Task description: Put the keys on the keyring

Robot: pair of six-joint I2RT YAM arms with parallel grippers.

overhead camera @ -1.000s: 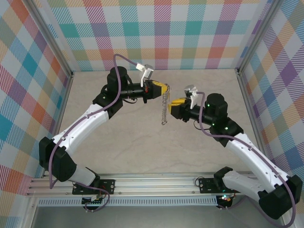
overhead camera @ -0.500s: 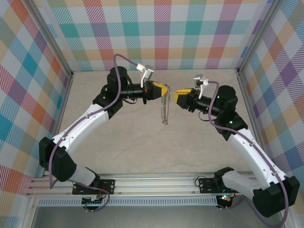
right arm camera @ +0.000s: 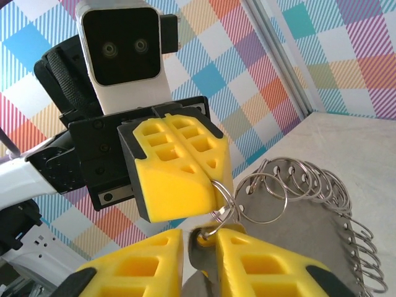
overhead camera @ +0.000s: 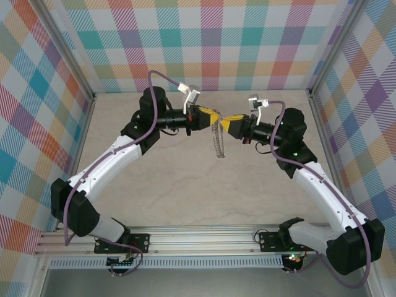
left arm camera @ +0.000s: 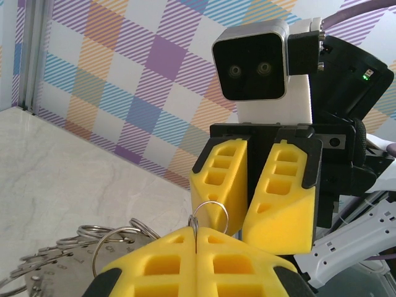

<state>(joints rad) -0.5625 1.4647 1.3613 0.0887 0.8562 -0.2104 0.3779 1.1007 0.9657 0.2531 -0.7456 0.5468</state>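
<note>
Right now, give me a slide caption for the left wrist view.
Left gripper pinches a small loop of the keyring while the right gripper faces it, fingers slightly apart.

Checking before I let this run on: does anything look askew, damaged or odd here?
Nothing looks damaged or spilled. The keyring hangs in the air over the table, pinched at its top by the shut left gripper, with the right gripper nose to nose with it. That looks deliberate, not a slip.

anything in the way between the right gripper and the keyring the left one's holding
Nothing visible: the right gripper faces the left gripper tip to tip, and the keyring pinched there hangs right at its fingertips.
</note>
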